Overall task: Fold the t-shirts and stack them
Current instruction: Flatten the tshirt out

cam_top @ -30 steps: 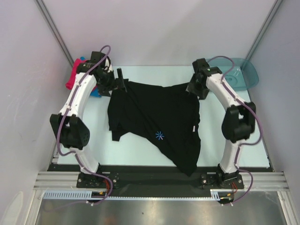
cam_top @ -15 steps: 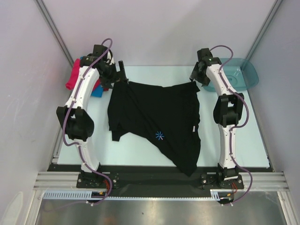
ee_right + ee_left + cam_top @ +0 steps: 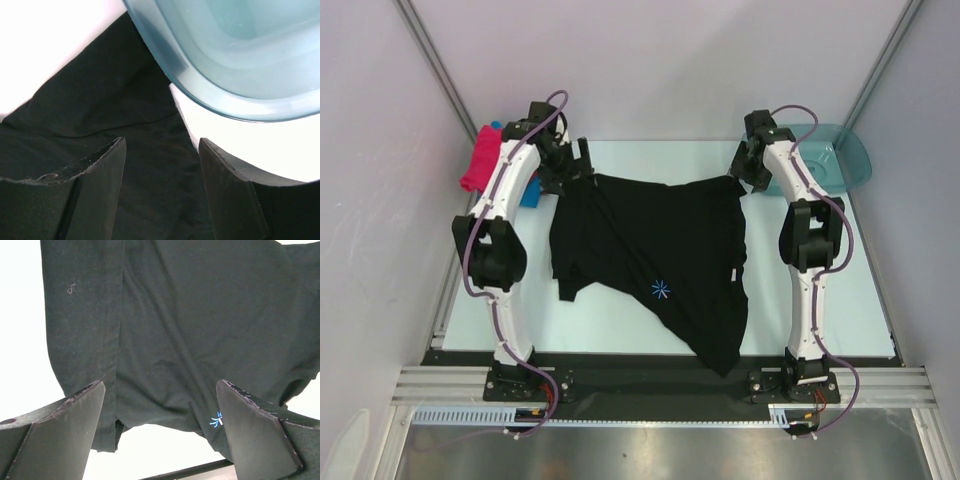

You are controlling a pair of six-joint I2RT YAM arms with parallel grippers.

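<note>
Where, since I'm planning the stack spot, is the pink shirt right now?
In the top view, the folded pink shirt sits at the far left edge of the table, left of the left claw and the spread black shirt.

I see matt, soft cloth on the black t-shirt (image 3: 650,240), faintly linty; the teal basin (image 3: 850,168) far right is smooth, glossy translucent plastic.

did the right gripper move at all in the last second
Yes. In the top view the right gripper has shifted farther out from the near edge and closer to the left rim of the teal basin, which has stayed put.
</note>
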